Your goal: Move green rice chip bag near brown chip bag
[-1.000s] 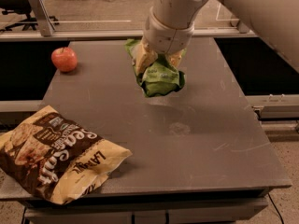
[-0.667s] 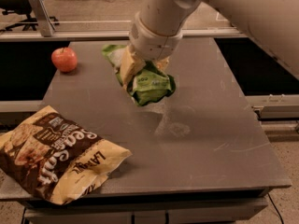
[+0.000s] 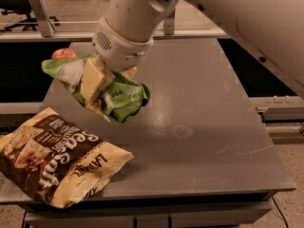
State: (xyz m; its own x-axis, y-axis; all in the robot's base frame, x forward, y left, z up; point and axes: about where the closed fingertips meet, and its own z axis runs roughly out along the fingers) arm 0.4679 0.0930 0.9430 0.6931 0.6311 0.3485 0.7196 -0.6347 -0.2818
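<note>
My gripper (image 3: 97,87) is shut on the green rice chip bag (image 3: 121,98) and holds it in the air over the left part of the grey table (image 3: 199,141). The bag is crumpled, bright green with white patches, and hangs on both sides of the cream fingers (image 3: 93,80). The brown chip bag (image 3: 54,159) lies flat at the table's front left corner, partly over the edge, just below and left of the held bag.
A red apple (image 3: 64,53) sits at the back left of the table, mostly hidden behind the held bag. My white arm (image 3: 137,13) comes down from the top right. A rail and floor lie behind the table.
My gripper has carried the green rice chip bag left and toward the front, from the table's middle back to just above the brown chip bag.
</note>
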